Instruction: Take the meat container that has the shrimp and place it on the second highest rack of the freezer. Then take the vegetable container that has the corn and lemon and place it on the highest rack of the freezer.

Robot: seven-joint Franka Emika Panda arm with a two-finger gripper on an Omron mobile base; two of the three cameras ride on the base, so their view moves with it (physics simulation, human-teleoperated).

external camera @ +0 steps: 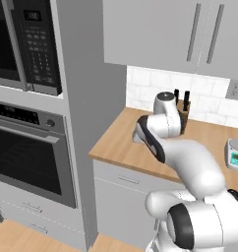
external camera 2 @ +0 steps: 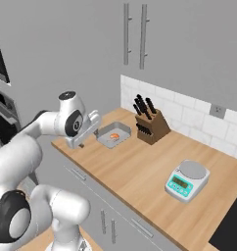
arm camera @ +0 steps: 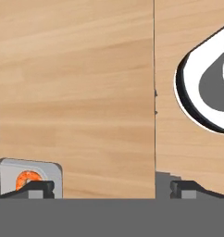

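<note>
A wooden bench (external camera 2: 140, 166) runs across the middle of the right base view, over grey drawers (external camera 2: 110, 223). White tile (external camera 2: 189, 115) backs it, below grey wall cabinets (external camera: 165, 34). At the left of the left base view, a wall oven (external camera: 30, 152) sits under a microwave (external camera: 27, 44).

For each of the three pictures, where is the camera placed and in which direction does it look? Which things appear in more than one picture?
Left base view: behind the arm's left, facing wall oven and counter; arm at lower right.
Right base view: behind the arm's right, facing tray, knife block, scale; open gripper beside tray.
Hand view: on the hand, looking down at counter; fingertips at bottom.
Shared: shrimp tray, right base and hand views.
</note>
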